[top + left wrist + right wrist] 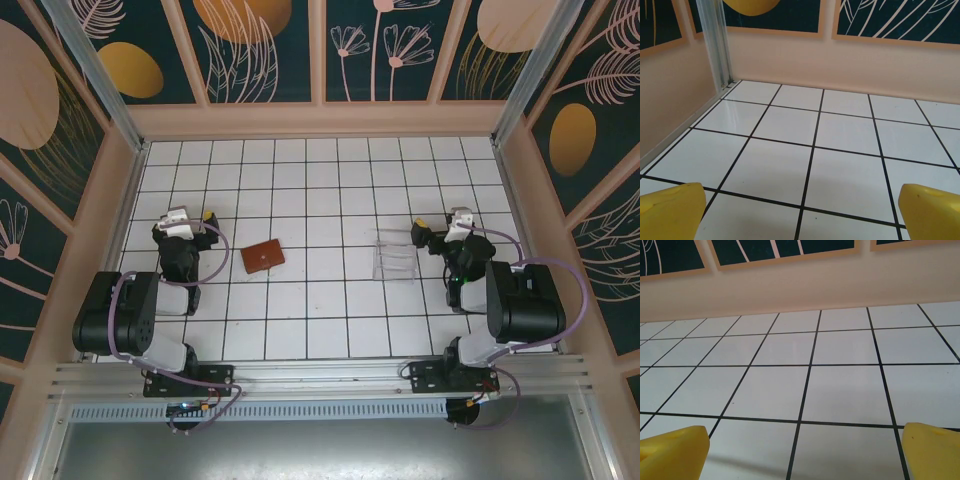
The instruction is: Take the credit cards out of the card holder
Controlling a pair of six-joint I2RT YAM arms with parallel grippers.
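While both arms sit folded back near their bases, I've got my left gripper [184, 215] wide open, nothing in it. From the left wrist cam the two yellow fingers [670, 212] stand far apart at the bottom corners, w/ bare white tiles between them. Same on the other side: right gripper [452, 222] spread wide and holding nothing, yellow fingers [932, 450] at the frame's lower corners above the tiled table [330, 190].

Card holder [262, 257] lies flat on the tiles, brown side up, turned a bit askew to the grid lines. It's in the middle zone btw my two arms, closer to the left one, just to the right of the left gripper and apart from it. Whatever is inside it is hidden from me.

Clear plastic stand [393, 258] sits over on the right half, just left of the right gripper, well apart from the card holder. Neither gripper touches either thing.
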